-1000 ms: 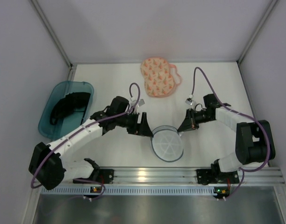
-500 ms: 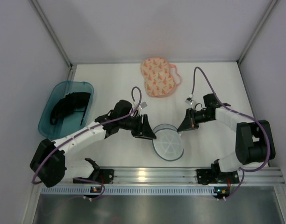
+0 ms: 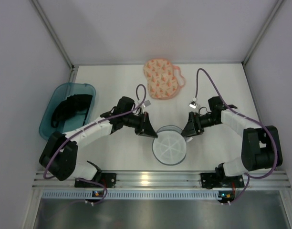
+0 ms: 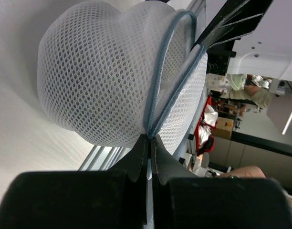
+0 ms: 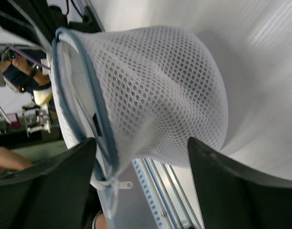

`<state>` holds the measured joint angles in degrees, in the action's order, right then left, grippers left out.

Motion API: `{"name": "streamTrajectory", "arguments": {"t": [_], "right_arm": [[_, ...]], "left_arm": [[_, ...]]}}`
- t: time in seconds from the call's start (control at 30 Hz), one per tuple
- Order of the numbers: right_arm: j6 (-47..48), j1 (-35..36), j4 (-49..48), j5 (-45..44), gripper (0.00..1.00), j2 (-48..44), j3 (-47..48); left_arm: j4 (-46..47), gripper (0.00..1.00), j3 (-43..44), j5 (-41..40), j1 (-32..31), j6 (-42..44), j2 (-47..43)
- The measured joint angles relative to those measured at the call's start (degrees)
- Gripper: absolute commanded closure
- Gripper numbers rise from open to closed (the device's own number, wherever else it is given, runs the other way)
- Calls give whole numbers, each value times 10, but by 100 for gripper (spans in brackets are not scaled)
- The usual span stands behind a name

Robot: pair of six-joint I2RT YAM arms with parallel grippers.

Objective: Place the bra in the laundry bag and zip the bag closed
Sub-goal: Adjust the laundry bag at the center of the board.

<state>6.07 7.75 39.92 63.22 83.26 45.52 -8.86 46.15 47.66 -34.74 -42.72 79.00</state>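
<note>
1. Nearest the arm bases, at the table's (image 3: 217,86) 6 o'clock, there's a round white mesh laundry bag with a grey-blue rim.
2. The left gripper (image 3: 149,130) is on the bag's 10 o'clock edge and it's clenched. Its wrist view shows the fingertips (image 4: 142,151) pressed together on the rim piping, so it has the bag by the edge.
3. The right gripper (image 3: 188,130) sits at the bag's 2 o'clock, spread wide and grasping nothing. Its wrist view puts the mesh wall between the two fingers (image 5: 222,191), but I can't tell if either one touches it.
4. Out at 9 o'clock is the teal bin (image 3: 46,125), and the bra (image 3: 69,109) lies inside it as a dark heap, well apart from both grippers.
5. Far back at 12 o'clock, a pink patterned cloth lies flat near the rear wall, with its pink loop on its 3 o'clock side.
</note>
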Motion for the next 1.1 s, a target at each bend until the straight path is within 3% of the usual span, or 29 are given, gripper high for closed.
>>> {"name": "streamTrajectory", "arguments": {"t": [0.07,0.1,0.23,0.37,0.53,0.73,0.93,1.1], "right_arm": [[25,-2,25,7,3,0,10],[36,-4,36,10,1,0,17],[72,-7,69,17,1,1,57],[114,14,110,30,1,19,98],[169,77,151,4,1,51,126],[209,146,169,-42,6,62,143],[214,155,169,-52,22,65,154],[201,190,154,-51,63,66,153]], "left_arm": [[3,100,3,47,20,11,18],[3,100,4,73,30,19,28],[-56,100,31,135,53,96,69],[-175,100,105,148,59,216,126],[-294,100,177,155,63,344,182],[-384,100,213,160,65,433,216],[-420,100,235,158,65,463,225],[-430,99,266,154,65,460,231]]}}
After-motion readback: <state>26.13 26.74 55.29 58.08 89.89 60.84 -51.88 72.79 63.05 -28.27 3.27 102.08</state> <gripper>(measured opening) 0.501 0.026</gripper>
